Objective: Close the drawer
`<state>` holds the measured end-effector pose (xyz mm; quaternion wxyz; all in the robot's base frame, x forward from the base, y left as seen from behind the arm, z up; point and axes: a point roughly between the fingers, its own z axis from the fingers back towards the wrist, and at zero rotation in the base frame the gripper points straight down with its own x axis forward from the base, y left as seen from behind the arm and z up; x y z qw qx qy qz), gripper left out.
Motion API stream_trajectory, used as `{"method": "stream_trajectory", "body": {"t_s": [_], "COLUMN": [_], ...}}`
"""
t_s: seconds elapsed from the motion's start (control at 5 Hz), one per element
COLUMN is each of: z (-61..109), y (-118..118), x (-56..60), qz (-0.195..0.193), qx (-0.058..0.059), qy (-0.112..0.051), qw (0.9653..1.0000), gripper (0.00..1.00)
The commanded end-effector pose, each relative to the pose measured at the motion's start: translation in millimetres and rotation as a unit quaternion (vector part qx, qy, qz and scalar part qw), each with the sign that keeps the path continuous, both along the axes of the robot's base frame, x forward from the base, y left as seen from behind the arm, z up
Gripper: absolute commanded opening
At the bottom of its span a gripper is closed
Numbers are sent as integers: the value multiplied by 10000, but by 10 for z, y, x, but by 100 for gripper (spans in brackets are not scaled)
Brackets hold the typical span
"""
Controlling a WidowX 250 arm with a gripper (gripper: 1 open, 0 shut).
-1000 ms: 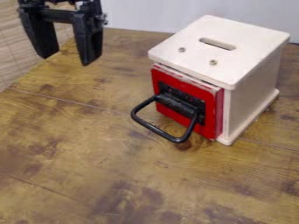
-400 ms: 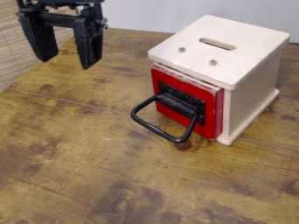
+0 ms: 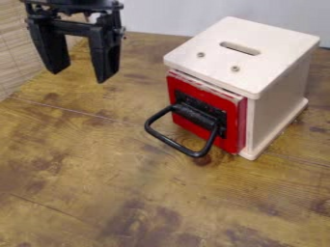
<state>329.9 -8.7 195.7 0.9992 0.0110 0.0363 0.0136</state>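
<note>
The bright red drawer [image 3: 198, 104] sits in the front face of the cream-white cube cabinet [image 3: 258, 68] and sticks out only slightly. Its black front plate [image 3: 203, 118] carries a large black loop handle [image 3: 176, 137] that sticks out forward above the wooden table. My gripper [image 3: 77, 60] hangs at the upper left, well apart from the drawer and above the table. Its two black fingers [image 3: 106, 58] point down, spread wide, with nothing between them.
The cabinet has a slot [image 3: 238, 46] in its top. The worn wooden table [image 3: 116, 193] stretches in front and to the left. A woven light panel [image 3: 11, 58] borders the far left edge.
My gripper has shifted slightly right and down. The drawer and handle have not moved.
</note>
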Motion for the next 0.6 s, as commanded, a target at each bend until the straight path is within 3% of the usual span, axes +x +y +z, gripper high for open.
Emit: {"method": "stream_trajectory", "body": {"t_s": [0.0, 0.4], "z": [231, 273], "y": [-19, 9], "x": [-51, -74], "qz": [-72, -140], "qx": [-69, -155], "qy": [-392, -448], "qw": [9992, 9988], "gripper": [100, 100]}}
